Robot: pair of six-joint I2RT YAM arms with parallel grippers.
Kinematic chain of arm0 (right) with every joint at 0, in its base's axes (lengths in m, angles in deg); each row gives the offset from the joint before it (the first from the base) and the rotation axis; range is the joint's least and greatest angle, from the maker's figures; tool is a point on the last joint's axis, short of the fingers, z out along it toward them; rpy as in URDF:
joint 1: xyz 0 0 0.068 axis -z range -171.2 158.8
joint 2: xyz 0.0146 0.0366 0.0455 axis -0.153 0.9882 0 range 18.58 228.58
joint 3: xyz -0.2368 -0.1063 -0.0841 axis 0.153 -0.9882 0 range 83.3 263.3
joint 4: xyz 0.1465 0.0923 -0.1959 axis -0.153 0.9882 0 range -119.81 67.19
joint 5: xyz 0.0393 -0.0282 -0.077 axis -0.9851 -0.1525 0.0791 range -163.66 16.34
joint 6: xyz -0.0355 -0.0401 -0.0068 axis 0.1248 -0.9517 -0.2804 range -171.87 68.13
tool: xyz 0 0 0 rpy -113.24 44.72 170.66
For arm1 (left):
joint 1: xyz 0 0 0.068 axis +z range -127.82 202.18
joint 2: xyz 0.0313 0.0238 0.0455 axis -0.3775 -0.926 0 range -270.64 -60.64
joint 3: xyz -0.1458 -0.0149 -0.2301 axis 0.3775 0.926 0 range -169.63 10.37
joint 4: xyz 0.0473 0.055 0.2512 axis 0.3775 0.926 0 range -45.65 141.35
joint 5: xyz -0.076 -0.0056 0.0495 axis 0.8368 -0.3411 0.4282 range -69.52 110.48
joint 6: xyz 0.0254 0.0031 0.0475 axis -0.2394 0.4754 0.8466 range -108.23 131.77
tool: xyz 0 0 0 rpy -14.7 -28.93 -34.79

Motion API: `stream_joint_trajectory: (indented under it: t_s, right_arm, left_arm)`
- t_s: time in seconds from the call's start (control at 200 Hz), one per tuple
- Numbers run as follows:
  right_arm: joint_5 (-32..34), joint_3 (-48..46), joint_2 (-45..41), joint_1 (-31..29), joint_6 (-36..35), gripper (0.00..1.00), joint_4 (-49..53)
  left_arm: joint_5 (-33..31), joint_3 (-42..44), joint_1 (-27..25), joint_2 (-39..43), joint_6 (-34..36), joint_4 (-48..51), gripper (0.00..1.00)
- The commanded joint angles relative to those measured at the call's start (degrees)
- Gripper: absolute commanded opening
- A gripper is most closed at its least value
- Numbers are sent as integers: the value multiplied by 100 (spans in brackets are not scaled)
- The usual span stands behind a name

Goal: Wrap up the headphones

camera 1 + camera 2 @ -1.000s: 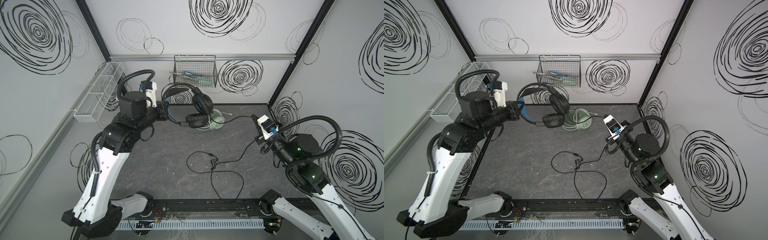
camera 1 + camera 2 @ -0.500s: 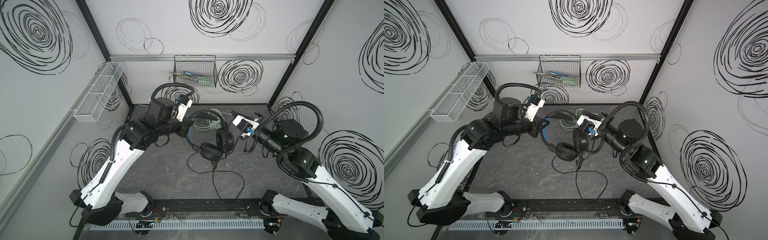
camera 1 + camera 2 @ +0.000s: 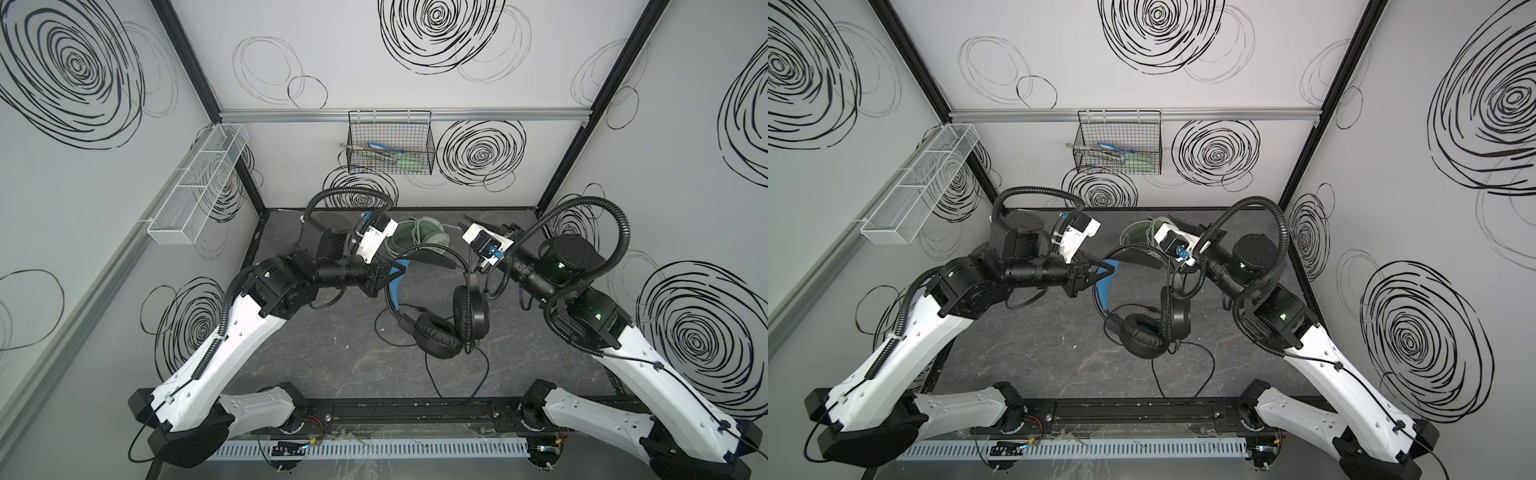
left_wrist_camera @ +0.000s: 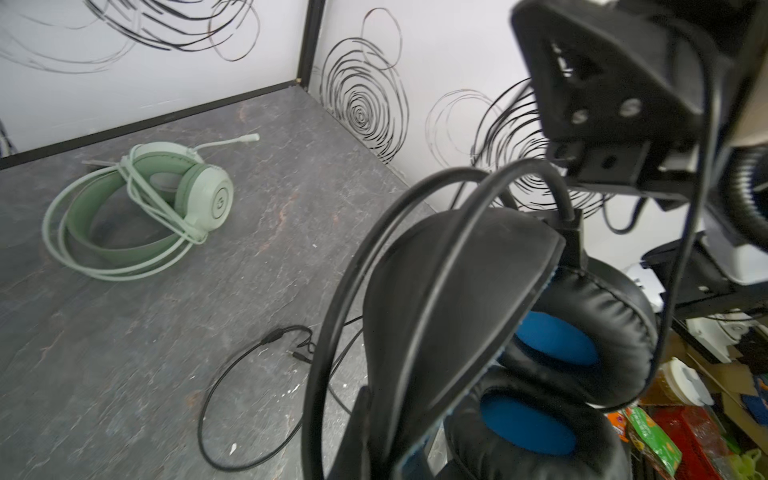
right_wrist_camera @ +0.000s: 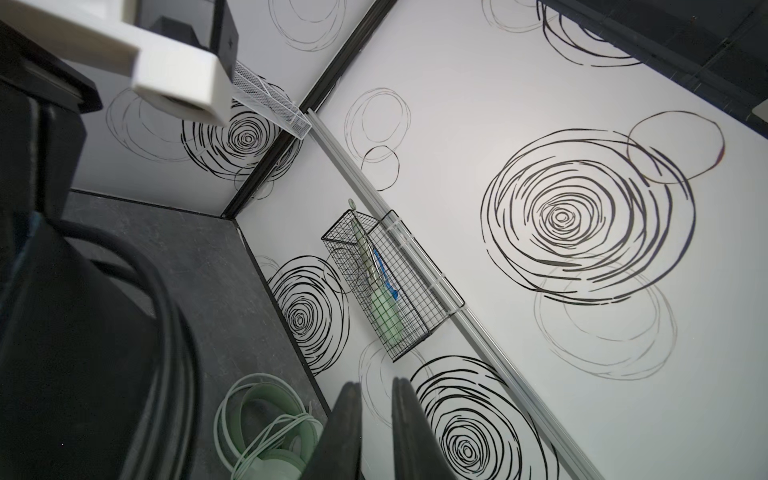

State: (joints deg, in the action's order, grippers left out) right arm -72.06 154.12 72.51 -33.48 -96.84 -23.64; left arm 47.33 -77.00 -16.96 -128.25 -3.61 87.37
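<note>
Currently: black headphones [image 3: 436,336] are being held by left gripper [image 3: 401,271], jaws pinching blue headband [image 3: 397,291]; right gripper [image 5: 376,384] jaws being seen slightly spread, empty.

Robot lab test cell, swirl-marked white wall panels [image 3: 374,83], wire basket [image 3: 390,143] on rail [image 3: 498,113], seemingly cluttered workroom [image 4: 685,415] beyond.

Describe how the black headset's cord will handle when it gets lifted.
Probably floppy: the black cord lies in loose loops on the table and droops from the black headset hanging in the left gripper. Likely light, but apt to snag, since its strands cross one another.
</note>
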Motion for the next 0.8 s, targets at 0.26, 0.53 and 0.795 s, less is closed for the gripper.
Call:
stream_joint_trajectory:
  t_s: [0.26,0.53,0.795]
  right_arm:
    - [-461,-241,-226,492,684,32,-738]
    - [-644,-507,-249,701,1214,40,-1123]
    - [-836,-747,-414,857,1679,43,-1563]
  left_arm:
    - [1060,194,-249,133,-792,-1525,0]
    - [1374,247,-301,176,-1442,-2362,0]
    - [1473,373,-305,257,-2056,-3246,0]
